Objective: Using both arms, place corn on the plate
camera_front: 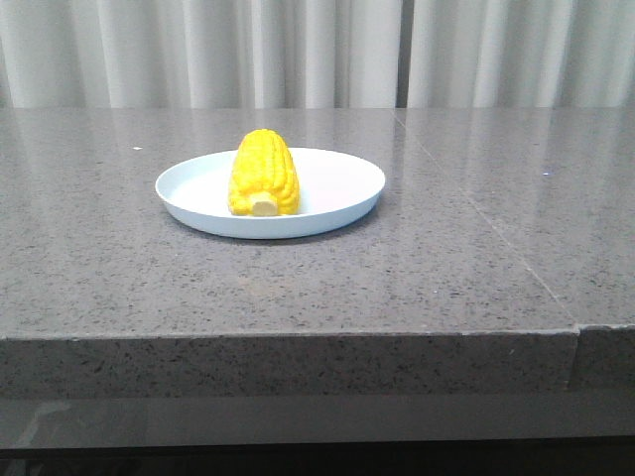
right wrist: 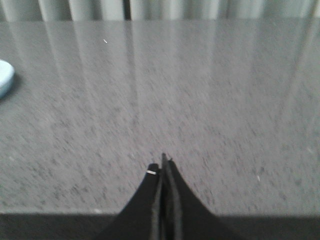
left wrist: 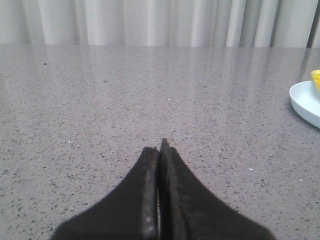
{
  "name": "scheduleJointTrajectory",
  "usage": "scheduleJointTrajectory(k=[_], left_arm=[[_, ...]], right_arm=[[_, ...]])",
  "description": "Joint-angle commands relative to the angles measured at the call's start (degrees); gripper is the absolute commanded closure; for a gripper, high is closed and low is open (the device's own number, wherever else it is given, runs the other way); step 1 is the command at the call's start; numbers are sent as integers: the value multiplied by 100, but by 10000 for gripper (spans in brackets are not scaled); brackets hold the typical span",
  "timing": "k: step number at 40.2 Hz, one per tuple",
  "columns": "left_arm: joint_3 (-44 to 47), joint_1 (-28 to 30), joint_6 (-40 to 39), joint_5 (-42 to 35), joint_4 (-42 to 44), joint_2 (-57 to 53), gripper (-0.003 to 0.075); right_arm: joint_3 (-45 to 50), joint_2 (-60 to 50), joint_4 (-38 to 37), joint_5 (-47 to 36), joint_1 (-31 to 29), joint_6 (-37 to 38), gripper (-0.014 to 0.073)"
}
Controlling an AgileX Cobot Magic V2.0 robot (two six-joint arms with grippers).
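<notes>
Near the centre of the front frame, the bright yellow corn cob [camera_front: 264, 175] lies inside the round, shallow, pale blue-white plate [camera_front: 342, 193] on the grey speckled stone counter [camera_front: 476, 258], stub end toward the camera. Placement looks complete. Both hands sit apart from the plate: left hand [left wrist: 160, 150] and right hand [right wrist: 163, 167] are pressed closed, holding nothing.

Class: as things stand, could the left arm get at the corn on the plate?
Probably yes. The corn lies exposed on the plate, with bare table between it and the shut left gripper; the jaws would need opening first.
</notes>
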Motion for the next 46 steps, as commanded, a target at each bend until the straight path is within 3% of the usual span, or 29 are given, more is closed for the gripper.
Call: scheduleJointTrajectory(k=[1,46], left_arm=[[16,1,8,-526,-36,-115,741],[16,1,8,-526,-36,-104,741]], right_arm=[[89,-86,-28,-623,-127,-67,683],[202,-86,-23,-658,-127,-67,683]])
